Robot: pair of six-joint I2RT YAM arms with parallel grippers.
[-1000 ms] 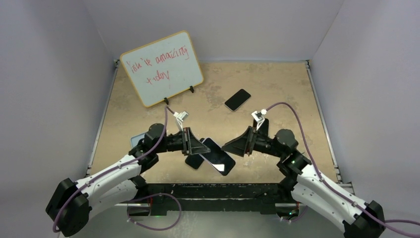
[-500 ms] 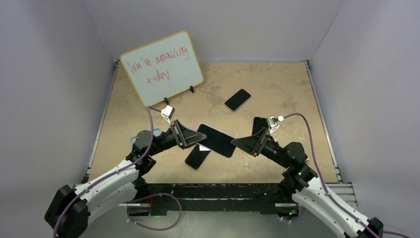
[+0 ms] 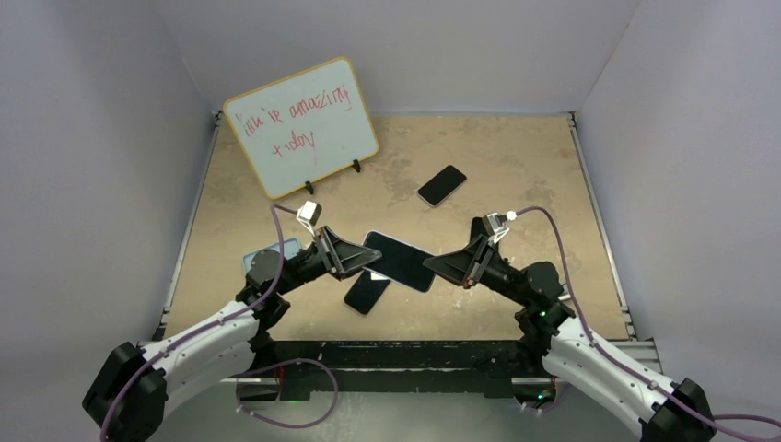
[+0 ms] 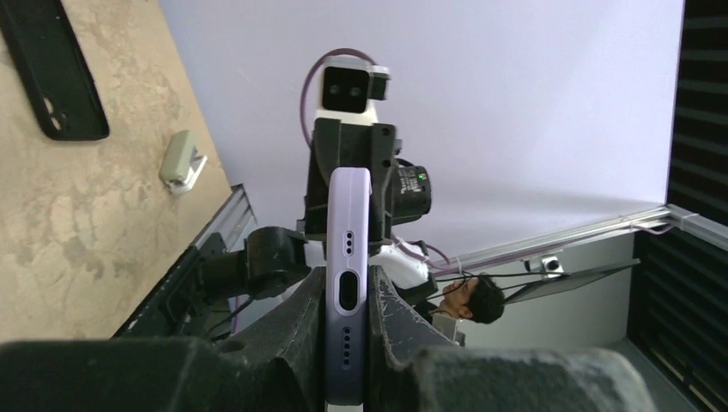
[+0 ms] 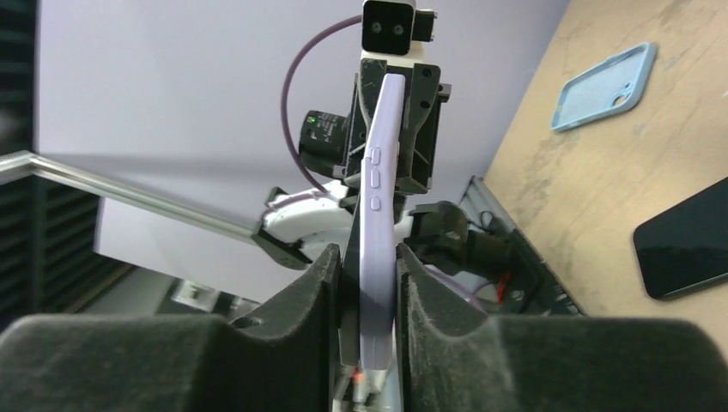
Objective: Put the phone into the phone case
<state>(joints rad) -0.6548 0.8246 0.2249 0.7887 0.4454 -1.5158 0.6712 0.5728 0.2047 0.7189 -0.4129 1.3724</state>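
A lavender phone with a dark screen hangs in the air above the table, held from one end. My left gripper is shut on its left end; the left wrist view shows the port edge of the phone pinched between the fingers. My right gripper is closing on the other end, its pads on either side of the phone. A light blue phone case lies on the table behind my left arm, also seen as the blue case.
A black slab lies on the table under the held phone. A black case with camera holes lies further back. A whiteboard stands at the back left. A small pale clip rests near the table's edge.
The left gripper lifted the phone up and away from the table. The right gripper came in from the right and is closing on the phone's free end.
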